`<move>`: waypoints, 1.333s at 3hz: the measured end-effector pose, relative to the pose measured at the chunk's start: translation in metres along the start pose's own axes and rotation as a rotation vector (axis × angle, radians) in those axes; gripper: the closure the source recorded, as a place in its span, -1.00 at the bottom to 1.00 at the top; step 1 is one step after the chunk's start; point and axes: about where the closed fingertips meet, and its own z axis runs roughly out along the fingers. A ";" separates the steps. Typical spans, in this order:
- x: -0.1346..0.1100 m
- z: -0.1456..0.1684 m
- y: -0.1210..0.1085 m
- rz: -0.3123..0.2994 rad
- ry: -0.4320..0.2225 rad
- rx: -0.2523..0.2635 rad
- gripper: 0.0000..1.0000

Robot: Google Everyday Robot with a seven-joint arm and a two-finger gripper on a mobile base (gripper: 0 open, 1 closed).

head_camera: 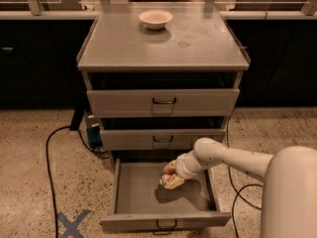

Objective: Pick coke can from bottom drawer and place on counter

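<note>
The bottom drawer [136, 195] is pulled open below the two shallower drawers. My gripper [171, 178] is inside it, right of the middle, its fingers closed around the coke can [167, 173]. Only a bit of red and a silver end show between the fingers. The gripper casts a shadow on the drawer floor beneath it. My white arm [233, 157] reaches in from the right. The counter [163, 46] is the grey top of the cabinet above.
A white bowl [155, 19] sits at the back of the counter. A black cable [49, 152] and a blue tape cross [73, 224] lie on the floor at the left. A blue object [92, 133] stands by the cabinet's left side. Dark benches flank the cabinet.
</note>
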 end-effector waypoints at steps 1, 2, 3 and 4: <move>0.000 0.000 0.000 0.000 0.000 0.000 1.00; -0.014 -0.025 -0.007 -0.010 -0.031 0.010 1.00; -0.045 -0.075 -0.029 -0.033 -0.074 0.019 1.00; -0.083 -0.127 -0.050 -0.084 -0.130 0.015 1.00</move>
